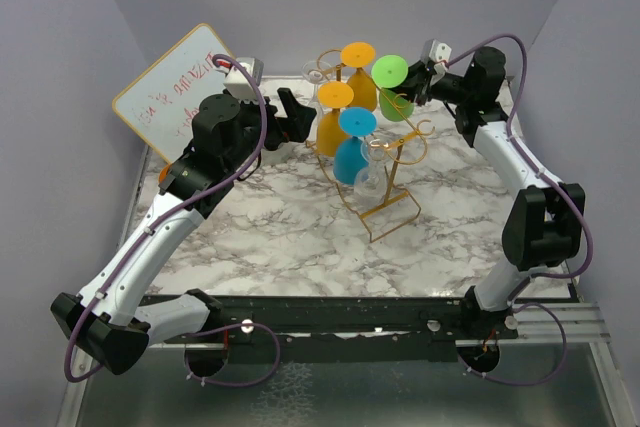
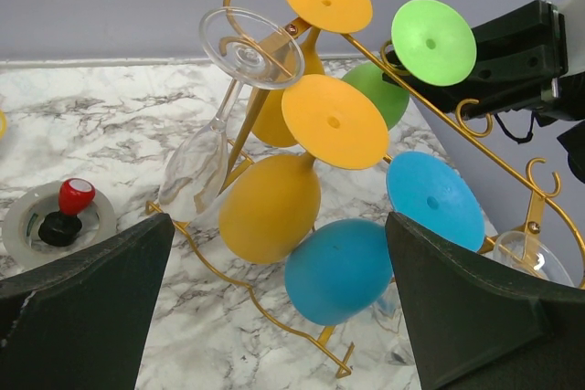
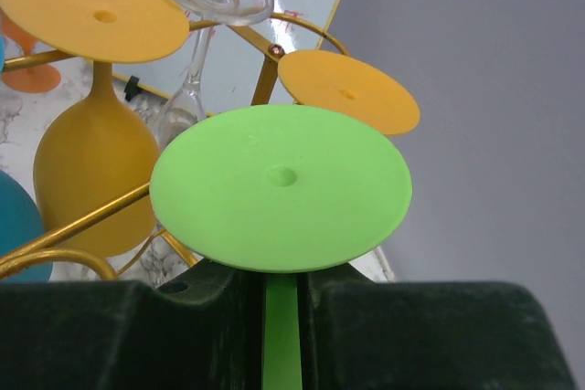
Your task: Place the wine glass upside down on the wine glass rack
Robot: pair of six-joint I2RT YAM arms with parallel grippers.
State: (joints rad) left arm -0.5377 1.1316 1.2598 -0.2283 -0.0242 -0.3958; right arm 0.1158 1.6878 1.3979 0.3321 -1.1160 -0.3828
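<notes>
The gold wire wine glass rack (image 1: 385, 217) stands mid-table. My right gripper (image 1: 425, 80) is shut on the stem of a green wine glass (image 1: 390, 71), held upside down with its foot up, at the rack's upper right arm. In the right wrist view the green foot (image 3: 280, 187) sits just above my fingers (image 3: 183, 335), and the stem runs between them. In the left wrist view the green glass (image 2: 433, 42) is by a scroll hook of the rack (image 2: 256, 289). I cannot tell if it rests on the hook. My left gripper (image 1: 300, 117) is open and empty, left of the rack.
Two yellow glasses (image 1: 333, 127), a blue glass (image 1: 350, 159) and clear glasses (image 1: 372, 175) hang upside down on the rack. A whiteboard (image 1: 175, 87) leans at the back left. A grey dish with a red-topped thing (image 2: 59, 216) lies left of the rack.
</notes>
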